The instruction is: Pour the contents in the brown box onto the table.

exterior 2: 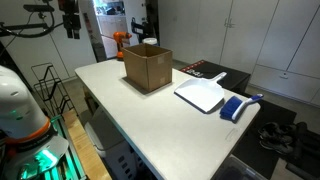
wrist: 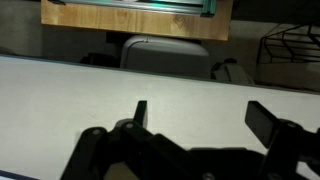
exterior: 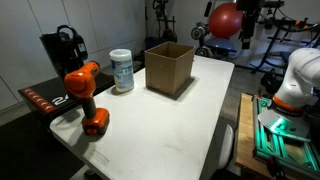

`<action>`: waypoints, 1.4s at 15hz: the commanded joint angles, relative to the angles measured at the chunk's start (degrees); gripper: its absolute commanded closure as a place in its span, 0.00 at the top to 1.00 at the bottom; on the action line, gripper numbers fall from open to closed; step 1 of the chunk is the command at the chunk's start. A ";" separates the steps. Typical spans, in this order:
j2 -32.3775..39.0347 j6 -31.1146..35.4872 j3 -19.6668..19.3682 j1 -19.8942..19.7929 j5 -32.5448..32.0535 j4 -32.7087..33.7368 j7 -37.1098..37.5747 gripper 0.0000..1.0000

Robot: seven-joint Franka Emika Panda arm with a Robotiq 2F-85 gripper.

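- My jaws: apart, empty, over bare bench (wrist: pixel 60 85) by an edge.
- Brown box (exterior: pixel 169 67): upright near the far edge; contents hidden.
- Best: clamp one wall, tip slowly.

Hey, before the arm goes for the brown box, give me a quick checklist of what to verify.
1. Hand open and empty: ok.
2. Brown box upright on the table: ok.
3. Contents inside the box: cannot tell, interior hidden.
4. Hand at the box: not ok, box barely in the wrist view.
5. Bare tabletop beside the box for pouring: ok.
6. White canister and drill apart from the box: ok.
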 commanded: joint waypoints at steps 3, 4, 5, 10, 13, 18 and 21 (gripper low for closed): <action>0.16 -0.64 0.00 -0.18 -0.01 0.39 1.53 1.00; 0.52 -0.95 -1.09 -1.36 -1.40 0.61 1.33 1.00; 0.56 -1.12 -1.71 -1.95 -2.32 0.77 1.28 1.00; 0.72 1.10 -7.41 -4.53 -10.42 2.12 -6.60 1.00; 2.42 5.07 -10.88 -6.78 -14.55 2.42 -8.71 1.00; 2.39 6.76 -11.57 -7.56 -13.52 1.75 -7.55 1.00; 4.27 7.71 -11.67 -8.28 -15.01 2.45 -7.30 1.00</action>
